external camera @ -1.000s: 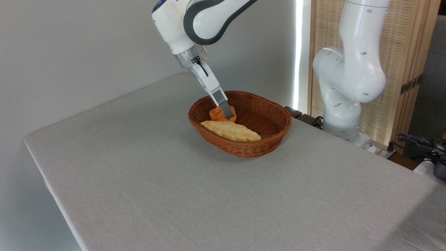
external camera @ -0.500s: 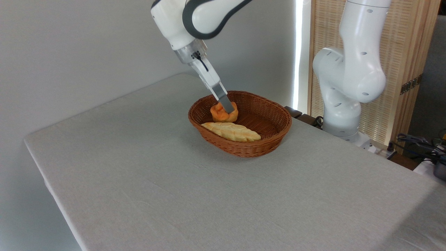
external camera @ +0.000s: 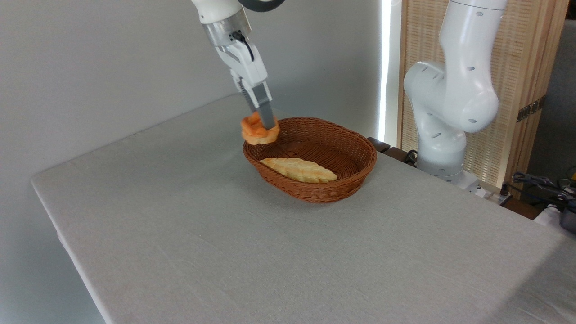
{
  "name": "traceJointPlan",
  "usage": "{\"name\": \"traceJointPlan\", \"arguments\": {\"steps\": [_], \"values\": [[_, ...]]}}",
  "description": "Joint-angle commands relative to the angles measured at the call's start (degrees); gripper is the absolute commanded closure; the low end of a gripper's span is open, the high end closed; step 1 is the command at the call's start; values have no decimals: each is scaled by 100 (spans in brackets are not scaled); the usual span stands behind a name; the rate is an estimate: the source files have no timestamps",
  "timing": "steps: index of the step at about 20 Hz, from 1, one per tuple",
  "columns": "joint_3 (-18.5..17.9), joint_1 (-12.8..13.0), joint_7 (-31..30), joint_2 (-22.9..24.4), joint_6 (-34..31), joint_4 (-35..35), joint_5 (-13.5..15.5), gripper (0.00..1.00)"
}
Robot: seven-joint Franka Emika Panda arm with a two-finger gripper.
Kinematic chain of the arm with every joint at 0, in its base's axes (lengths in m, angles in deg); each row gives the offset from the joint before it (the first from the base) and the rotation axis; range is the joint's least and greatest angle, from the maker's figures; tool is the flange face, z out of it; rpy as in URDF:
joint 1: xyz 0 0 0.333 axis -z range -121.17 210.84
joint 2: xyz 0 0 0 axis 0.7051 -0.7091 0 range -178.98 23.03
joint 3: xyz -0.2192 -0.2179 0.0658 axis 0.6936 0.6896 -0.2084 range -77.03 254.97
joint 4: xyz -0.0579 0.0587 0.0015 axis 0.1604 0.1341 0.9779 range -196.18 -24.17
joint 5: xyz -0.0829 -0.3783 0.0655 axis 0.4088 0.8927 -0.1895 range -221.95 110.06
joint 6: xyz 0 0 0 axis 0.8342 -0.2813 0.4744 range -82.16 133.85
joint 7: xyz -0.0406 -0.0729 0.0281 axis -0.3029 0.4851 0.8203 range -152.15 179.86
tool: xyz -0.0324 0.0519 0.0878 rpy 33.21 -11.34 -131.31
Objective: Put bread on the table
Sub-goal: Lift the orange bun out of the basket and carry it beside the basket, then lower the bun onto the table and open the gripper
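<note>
The gripper (external camera: pixel 266 122) was pinching the bread (external camera: pixel 257 132), an orange-brown lumpy bun, with its fingers (external camera: pixel 263 104) pressed against the bun's top. The bread hung in the air, clear of the wicker basket (external camera: pixel 310 189) floor, level with the basket's left rim and partly overlapping it in the camera view. 1 pale-yellow elongated loaf (external camera: pixel 299 169) lay inside the basket along its near side. The basket rested on the grey tabletop (external camera: pixel 216 243) toward the far edge. The arm descended from the upper frame at a slant. The arm's white base (external camera: pixel 445 117) stood beyond the tabletop on the right.
</note>
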Motion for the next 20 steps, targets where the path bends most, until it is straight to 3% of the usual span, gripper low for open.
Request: {"name": "traceJointPlan", "arguments": {"steps": [1, 6, 7, 8, 9, 14, 20], "values": [[-283, 2, 80, -297, 751, 101, -89, 50], [-487, 2, 71, -903, 1438, 329, -89, 42], [-487, 2, 71, -1078, 1500, 417, -89, 32], [-487, 2, 54, -1237, 1605, 479, -89, 4], [-495, 2, 27, -1351, 1676, 514, -89, 0], [-478, 10, 1, -1695, 1703, 646, -89, 0], [-487, 10, -26, -1678, 1694, 690, -72, 0]]}}
